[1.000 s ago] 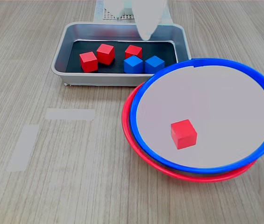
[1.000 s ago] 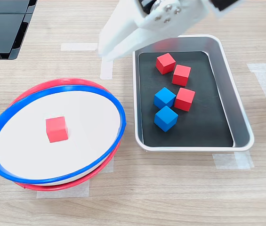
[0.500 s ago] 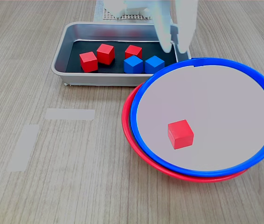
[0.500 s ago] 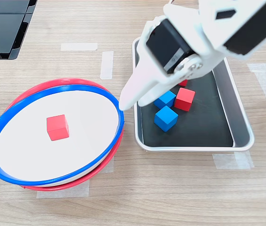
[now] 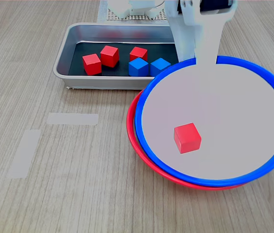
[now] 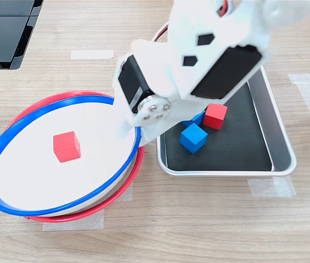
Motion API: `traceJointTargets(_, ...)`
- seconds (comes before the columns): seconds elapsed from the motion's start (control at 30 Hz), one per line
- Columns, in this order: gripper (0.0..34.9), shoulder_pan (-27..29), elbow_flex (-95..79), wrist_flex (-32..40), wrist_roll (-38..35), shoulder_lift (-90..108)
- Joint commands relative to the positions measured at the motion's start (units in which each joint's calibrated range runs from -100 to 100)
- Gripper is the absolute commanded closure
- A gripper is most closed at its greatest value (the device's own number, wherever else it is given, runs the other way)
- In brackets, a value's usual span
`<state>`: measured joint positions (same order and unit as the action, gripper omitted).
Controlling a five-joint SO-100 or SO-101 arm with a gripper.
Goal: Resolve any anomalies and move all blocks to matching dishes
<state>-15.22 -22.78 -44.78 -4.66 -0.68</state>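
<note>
I am looking at the white gripper (image 5: 202, 58) hanging at the far edge of the blue-rimmed dish (image 5: 253, 68), right where that dish comes close to the grey tray (image 5: 61, 63). In the second exterior view the gripper (image 6: 126, 127) is low over the blue rim on the side next to the tray, and the arm is hiding the tips. I cannot tell if the fingers are open or closed, or if they are pinching the rim.

The blue-rimmed dish is sitting on top of the red-rimmed dish (image 5: 136, 145), stacked a bit off to one side, so only a thin red edge is showing at the first exterior view's left and bottom. One red block (image 5: 187, 138) is lying on the pale inside of the blue-rimmed dish, well apart from the gripper.

In the tray, in the first exterior view, I am seeing three red blocks (image 5: 92, 64) (image 5: 109, 56) (image 5: 138, 53) and two blue blocks (image 5: 138, 67) (image 5: 160, 66) on the black liner. The two blue ones are side by side. In the second exterior view the arm is covering most of these blocks.
</note>
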Motion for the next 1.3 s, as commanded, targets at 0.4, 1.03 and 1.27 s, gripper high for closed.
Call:
traceJointTargets(0.4, 34.6, 2.8, 7.5, 2.0, -1.9, -6.6)
traceJointTargets(1.03, 34.9, 6.8, -4.8, 3.4, -6.7, 14.9)
traceJointTargets(1.27, 34.9, 8.9, -5.9, 2.8, -6.2, 20.2)
